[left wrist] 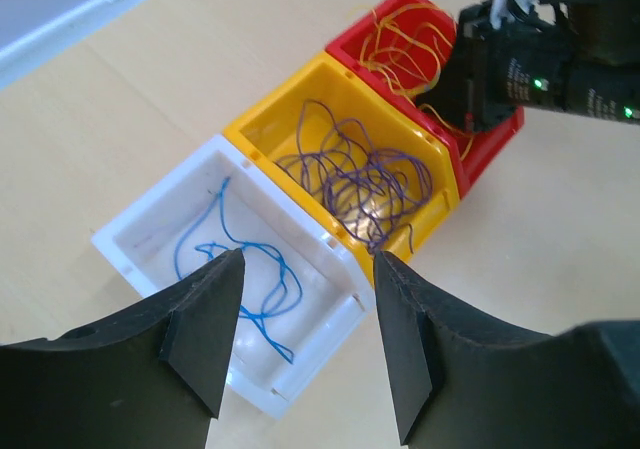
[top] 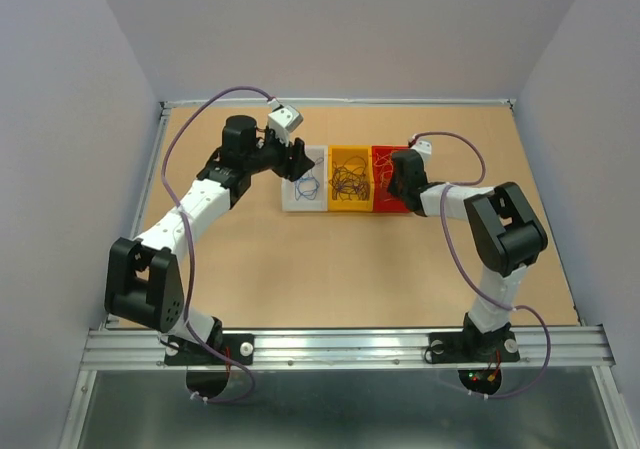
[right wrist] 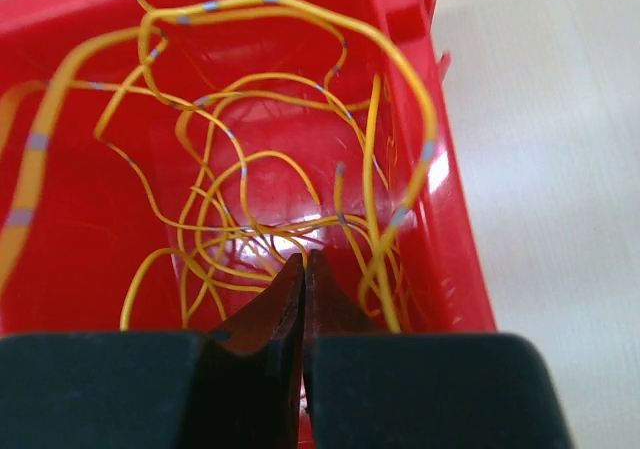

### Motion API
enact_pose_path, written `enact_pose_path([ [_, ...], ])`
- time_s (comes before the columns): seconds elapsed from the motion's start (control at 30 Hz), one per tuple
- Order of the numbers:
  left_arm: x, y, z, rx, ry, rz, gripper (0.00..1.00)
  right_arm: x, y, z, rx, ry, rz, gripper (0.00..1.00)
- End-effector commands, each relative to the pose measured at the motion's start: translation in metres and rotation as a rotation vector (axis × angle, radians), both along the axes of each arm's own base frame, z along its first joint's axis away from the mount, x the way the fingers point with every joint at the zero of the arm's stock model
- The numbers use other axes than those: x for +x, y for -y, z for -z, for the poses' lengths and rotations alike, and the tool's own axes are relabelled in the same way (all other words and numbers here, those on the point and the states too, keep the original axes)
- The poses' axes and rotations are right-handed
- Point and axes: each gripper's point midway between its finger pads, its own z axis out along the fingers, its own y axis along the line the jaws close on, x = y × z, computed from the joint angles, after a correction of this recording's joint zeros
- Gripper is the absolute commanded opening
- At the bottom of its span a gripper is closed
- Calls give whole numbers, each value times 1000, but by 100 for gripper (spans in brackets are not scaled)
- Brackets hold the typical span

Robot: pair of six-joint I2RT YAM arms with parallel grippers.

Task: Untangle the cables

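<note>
The cables lie sorted in three small bins side by side. Blue cables (left wrist: 235, 269) sit in the white bin (left wrist: 130, 239), with my left gripper (left wrist: 308, 259) open high above its back part and nothing between its fingers. A dark purple tangle (left wrist: 360, 174) fills the yellow bin (left wrist: 275, 104). Yellow-orange cables (right wrist: 240, 169) curl inside the red bin (right wrist: 440, 219). My right gripper (right wrist: 304, 259) is shut, its tips down among those strands. Whether a strand is pinched does not show. From above, the left gripper (top: 297, 161) is at the white bin (top: 304, 191) and the right gripper (top: 400, 184) over the red bin (top: 385, 194).
The bins stand in a row at the middle back of the tan table (top: 330, 269). The right arm's black wrist (left wrist: 510, 69) hangs over the red bin's right side. Lavender hoses (top: 190, 139) loop off both arms. Grey walls close the table in.
</note>
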Motion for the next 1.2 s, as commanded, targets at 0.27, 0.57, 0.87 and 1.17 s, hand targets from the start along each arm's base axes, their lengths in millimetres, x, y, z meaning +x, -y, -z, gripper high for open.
enact_pose_path([
  [0.27,-22,-10,-38,-42,229,-10,67,8,1,-96,-15,181,-5,24],
  [0.57,-25,-13,-40,-39,242,-13,67,15,-1,-157,-12,279,-25,77],
  [0.87,-22,-13,-33,-29,233,-16,67,76,-26,-149,-27,255,-127,73],
  [1.17,-20,-13,-30,-19,236,-13,67,106,-28,-120,-61,211,-129,64],
])
